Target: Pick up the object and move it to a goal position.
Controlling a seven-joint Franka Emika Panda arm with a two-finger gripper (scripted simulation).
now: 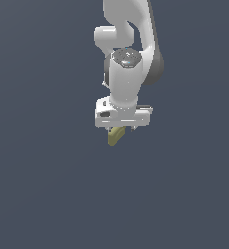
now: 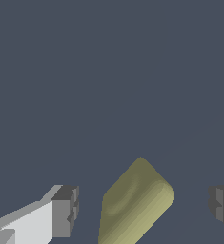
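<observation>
Olive block (image 2: 135, 205) sits tilted between the tool (image 2: 144, 209) fingers — spread wide, not touching.

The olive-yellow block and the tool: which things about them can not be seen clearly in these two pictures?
- Exterior view: the upper part of the olive-yellow block is hidden behind the tool, and all but the tips of its fingers is hidden too.
- Wrist view: the picture's edge cuts off the block's lower end and part of both fingers.
- Neither view shows whether the block rests on a surface.
- No goal marker is visible.
</observation>
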